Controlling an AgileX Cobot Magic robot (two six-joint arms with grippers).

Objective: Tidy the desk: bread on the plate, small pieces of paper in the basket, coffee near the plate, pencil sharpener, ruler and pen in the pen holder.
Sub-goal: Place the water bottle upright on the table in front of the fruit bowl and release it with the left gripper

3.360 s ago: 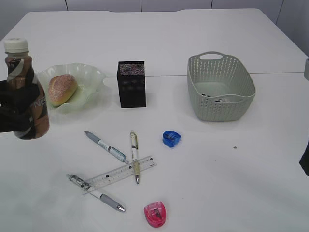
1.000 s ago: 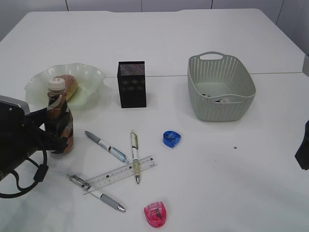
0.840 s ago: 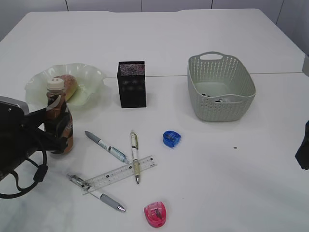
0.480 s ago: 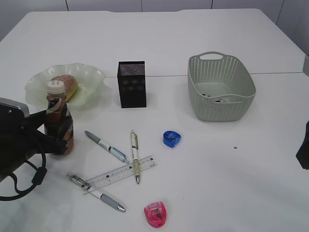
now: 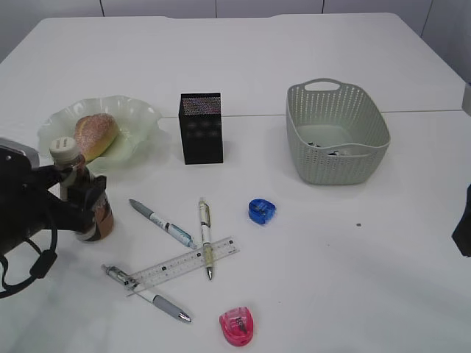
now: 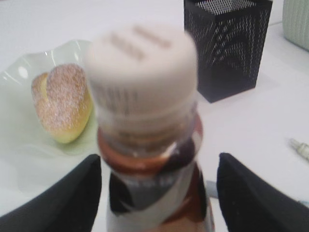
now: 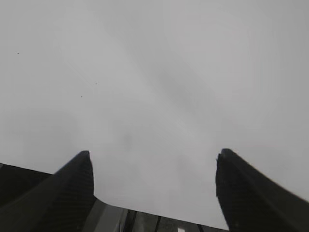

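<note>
Left wrist view: coffee (image 6: 149, 145) upright between spread fingers (image 6: 72, 193), gaps on both sides.
Bread (image 6: 63, 101) on plate (image 6: 19, 145) at ten o'clock; right gripper (image 7: 154, 193) apart.

Exterior slants down over desk (image 5: 294, 44), left wrist close behind coffee (image 6: 149, 145), perhaps shared

Bright, even light falls from above; the white worktop (image 5: 309, 243) nearly washes out and shadows stay faint. From my left wrist, the coffee (image 6: 147, 121) cap blurs up close. My right wrist view is dim grey.
</note>
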